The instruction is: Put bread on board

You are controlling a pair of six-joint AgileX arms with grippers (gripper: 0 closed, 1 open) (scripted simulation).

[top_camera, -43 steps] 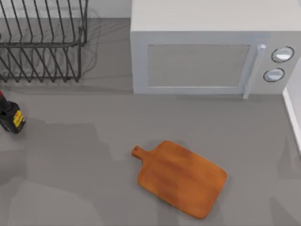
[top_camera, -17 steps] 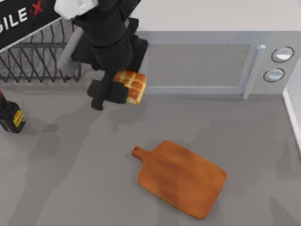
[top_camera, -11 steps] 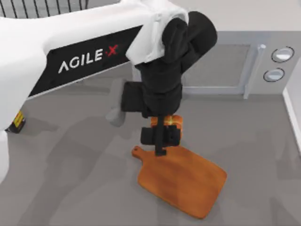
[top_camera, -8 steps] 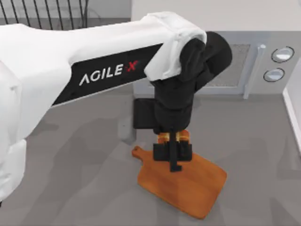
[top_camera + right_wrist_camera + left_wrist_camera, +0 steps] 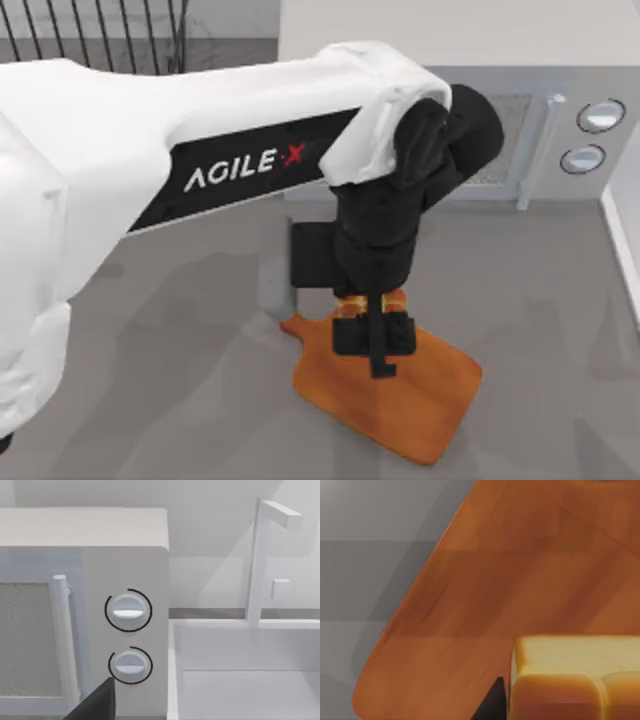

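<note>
from the left the left arm reaches over the table, its left gripper (image 5: 372, 335) closed on the bread (image 5: 372, 300), held just above the board (image 5: 430, 405) near its handle end. this looks like the placing step: next it needs lowering, then letting go. further right stands the microwave (image 5: 560, 110).

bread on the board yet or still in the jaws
Still in the jaws: left gripper holds the bread over the board; contact with the board cannot be told.
</note>
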